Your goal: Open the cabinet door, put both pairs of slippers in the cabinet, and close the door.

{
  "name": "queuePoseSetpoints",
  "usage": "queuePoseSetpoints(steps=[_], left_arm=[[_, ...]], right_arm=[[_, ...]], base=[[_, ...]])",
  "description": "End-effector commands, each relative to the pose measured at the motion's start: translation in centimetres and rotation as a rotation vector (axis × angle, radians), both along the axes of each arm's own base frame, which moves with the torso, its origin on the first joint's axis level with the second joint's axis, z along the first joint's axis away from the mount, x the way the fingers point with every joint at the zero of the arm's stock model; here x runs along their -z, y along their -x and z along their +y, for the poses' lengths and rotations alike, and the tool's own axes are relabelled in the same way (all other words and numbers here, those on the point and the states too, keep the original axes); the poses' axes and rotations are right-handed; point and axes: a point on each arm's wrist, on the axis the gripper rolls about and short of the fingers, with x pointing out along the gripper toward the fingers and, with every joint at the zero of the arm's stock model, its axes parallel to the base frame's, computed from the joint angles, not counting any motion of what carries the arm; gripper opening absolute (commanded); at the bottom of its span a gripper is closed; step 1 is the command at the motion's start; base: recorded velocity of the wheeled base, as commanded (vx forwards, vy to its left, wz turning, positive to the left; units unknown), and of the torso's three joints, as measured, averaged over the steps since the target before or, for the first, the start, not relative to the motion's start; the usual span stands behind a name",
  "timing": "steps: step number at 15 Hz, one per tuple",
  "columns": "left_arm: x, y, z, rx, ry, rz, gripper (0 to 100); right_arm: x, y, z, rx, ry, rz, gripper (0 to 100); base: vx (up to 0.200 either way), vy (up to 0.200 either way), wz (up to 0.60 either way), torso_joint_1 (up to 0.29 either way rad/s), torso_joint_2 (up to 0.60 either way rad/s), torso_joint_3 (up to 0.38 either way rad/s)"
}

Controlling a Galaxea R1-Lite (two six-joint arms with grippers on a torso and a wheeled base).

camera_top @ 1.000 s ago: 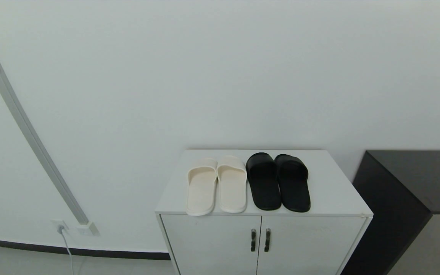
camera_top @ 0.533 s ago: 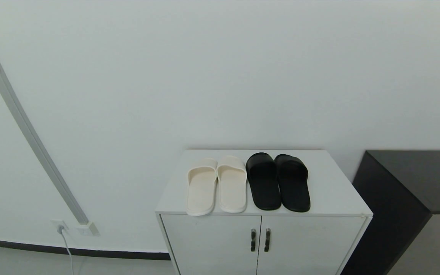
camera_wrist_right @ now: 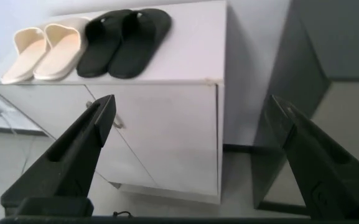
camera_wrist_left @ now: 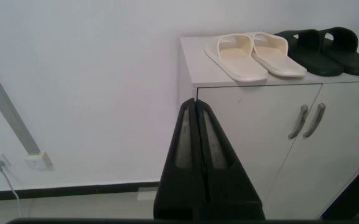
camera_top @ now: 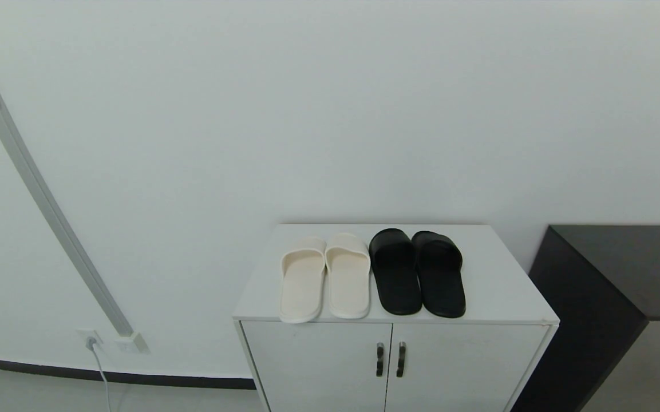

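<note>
Both pairs are being carried on the flat top surface (camera_top: 501, 286) of the white two-door cabinet (camera_top: 318, 366). The cream foam slippers (camera_top: 332, 280) are lying toward the robot's left, and the black foam slippers (camera_top: 417, 274) are just beside them on the right. Within each pair the slippers are touching, with heels at the front edge. Laid heel-first like this, they are judged to be set out for easy picking from the front.

The doors are being seen shut, with two dark upright bar handles (camera_top: 380, 359) close together at the middle seam. Nothing of the task is therefore judged done, and opening a door is being taken as the step in hand.

The left hand (camera_wrist_left: 196, 102) is being held with its fingers pressed together, facing the cabinet's left front corner and well apart from it. The right hand (camera_wrist_right: 193, 102) is being held spread wide, facing the right door and touching nothing. That wide spread is judged to suit closing around a handle.

A dark grey cabinet (camera_top: 621, 269) is standing just beside on the right, so the right door's swing toward it is being judged a possible concern.
</note>
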Motion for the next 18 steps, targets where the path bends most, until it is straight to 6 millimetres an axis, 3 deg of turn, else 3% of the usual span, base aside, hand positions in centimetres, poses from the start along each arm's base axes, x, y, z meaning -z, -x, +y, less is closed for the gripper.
queuePoseSetpoints(steps=[1,8,15,18], left_arm=[[0.0,0.0,0.0,0.000,0.000,0.001,0],[0.0,0.0,0.0,0.000,0.001,0.002,0],[0.0,0.0,0.0,0.002,0.001,0.002,0],[0.0,0.0,0.0,0.000,0.001,0.002,0]], right_arm=[[-0.6,-4.5,1.5,-0.112,0.023,0.101,100],[-0.8,-11.5,10.3,-0.117,0.049,0.075,100],[-0.9,-17.1,16.6,0.039,0.058,0.012,100],[0.9,-19.3,19.2,0.051,0.091,0.036,100]], base=[[0.000,0.000,0.00,0.000,0.00,0.000],[0.000,0.000,0.00,0.000,0.00,0.000],[0.000,0.000,0.00,0.000,0.00,0.000],[0.000,0.000,0.00,0.000,0.00,0.000]])
